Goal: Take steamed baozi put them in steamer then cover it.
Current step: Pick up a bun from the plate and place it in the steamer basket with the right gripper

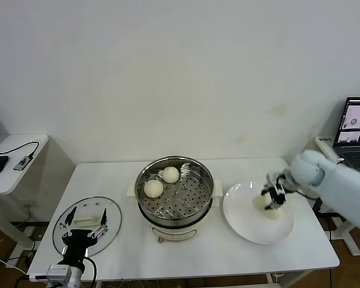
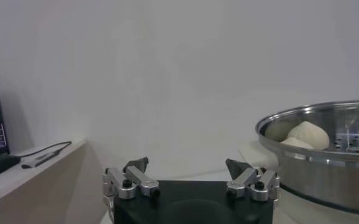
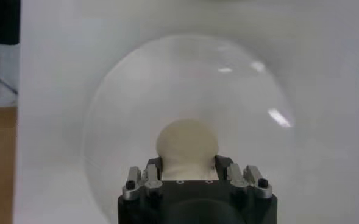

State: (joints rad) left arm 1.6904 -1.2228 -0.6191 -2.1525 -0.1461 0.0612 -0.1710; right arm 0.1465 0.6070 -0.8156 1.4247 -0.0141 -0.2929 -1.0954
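Steamer point(image 1: 175, 193) of shiny steel sits on its white cooker base point(image 1: 174, 231) at the middle of the white table point(image 1: 168, 258), its perforated floor holding two steamed baozi point(image 1: 162, 182) side by side toward the back left. Right of the steamer, just beside it, lies the white plate point(image 1: 258, 228), and on the plate rest the remaining baozi point(image 1: 269, 209), seen in the head view as a pale lump under the arm. The cover point(image 1: 111, 225), clear glass with a cream bar handle point(image 1: 87, 221), lies flat on the table left of the steamer. The right gripper point(image 3: 187, 172) is above the plate with its fingers closed against the sides of one bun point(image 3: 187, 143). The left gripper point(image 1: 82, 225) hovers over the cover with its fingers point(image 2: 136, 165) spread wide and nothing between them.
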